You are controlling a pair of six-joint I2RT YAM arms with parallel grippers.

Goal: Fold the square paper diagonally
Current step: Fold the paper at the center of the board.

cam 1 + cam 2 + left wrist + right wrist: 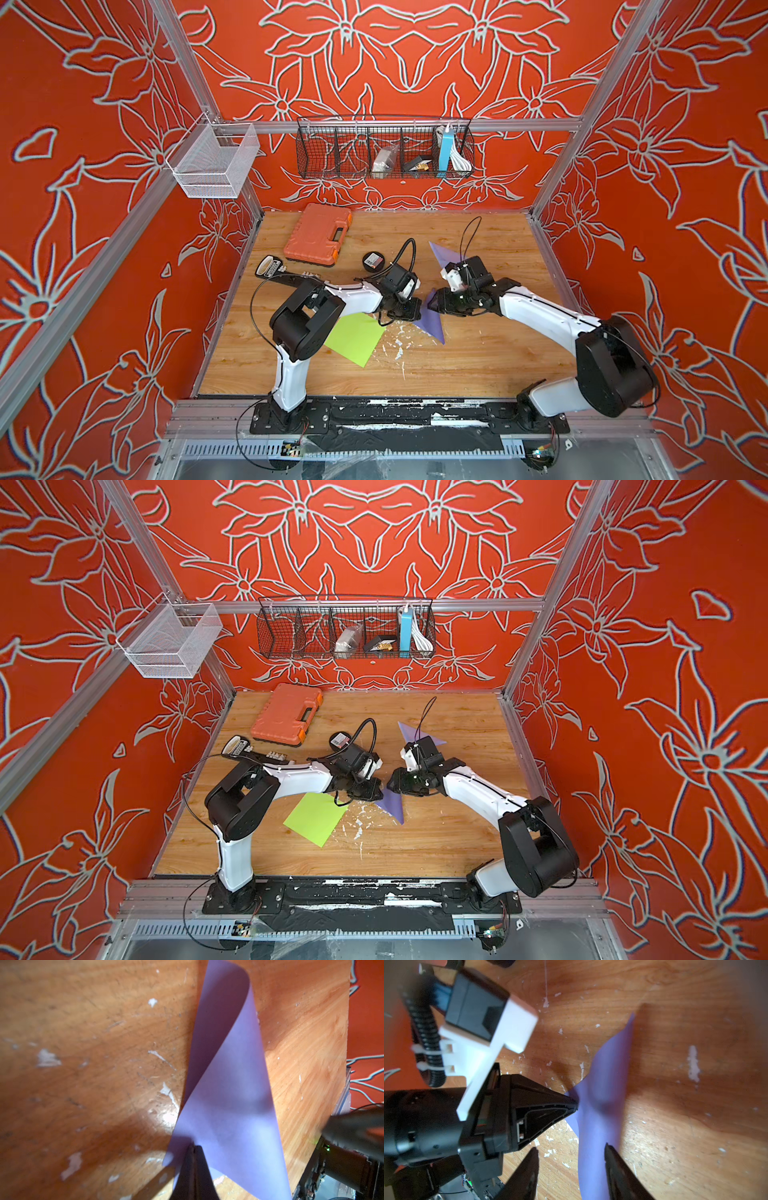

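The purple square paper (433, 326) (392, 803) lies mid-table, curled over on itself, with its far corner (441, 252) raised off the wood. My left gripper (420, 310) (379, 791) (194, 1146) is shut on the edge of one lifted corner, and the sheet (228, 1095) bows away from it. In the right wrist view the left gripper's tip (576, 1105) pinches the paper (604, 1088). My right gripper (430, 302) (390, 781) (570, 1147) faces it, open. The paper strip runs between its fingers, close against one finger (614, 1159).
A lime green paper sheet (355, 338) lies under the left arm's elbow. An orange tool case (318, 235), a black round tin (374, 261) and a black labelled item (269, 266) sit at the back left. A black wire basket (384, 147) and a white mesh basket (214, 160) hang on the frame.
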